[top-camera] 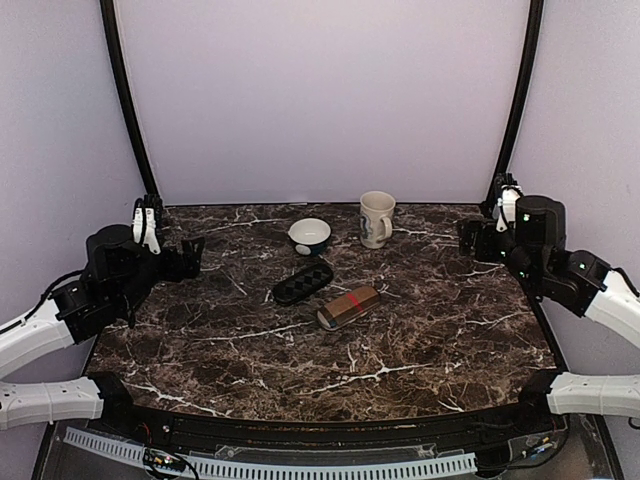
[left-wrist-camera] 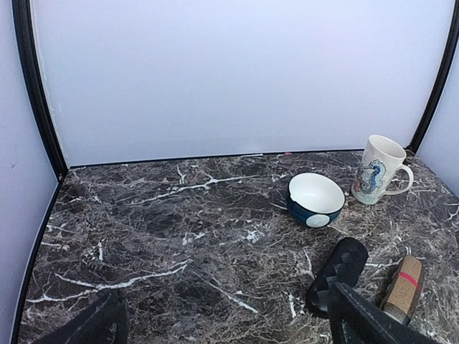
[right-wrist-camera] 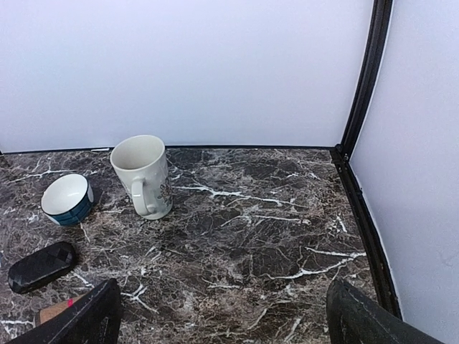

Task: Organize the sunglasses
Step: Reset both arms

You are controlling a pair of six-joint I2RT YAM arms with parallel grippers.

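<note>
- My left claw (top-camera: 186,257) hangs at the 9 o'clock edge of the table (top-camera: 200,350), jaws spread wide with nothing between them.
- The right claw (top-camera: 472,240), at 3 o'clock, is just as wide and empty. I judge both are parked out at the sides to leave the middle in plain view.
- The sunglasses show in no view; I suspect they sit inside a case.
- The black checkered case (top-camera: 303,282) lies closed at centre, with the brown striped case (top-camera: 348,307) just beside it at 4 o'clock.
- The bowl (top-camera: 309,236) is at 12 o'clock, and the mug (top-camera: 376,218) stands upright at 1.
</note>
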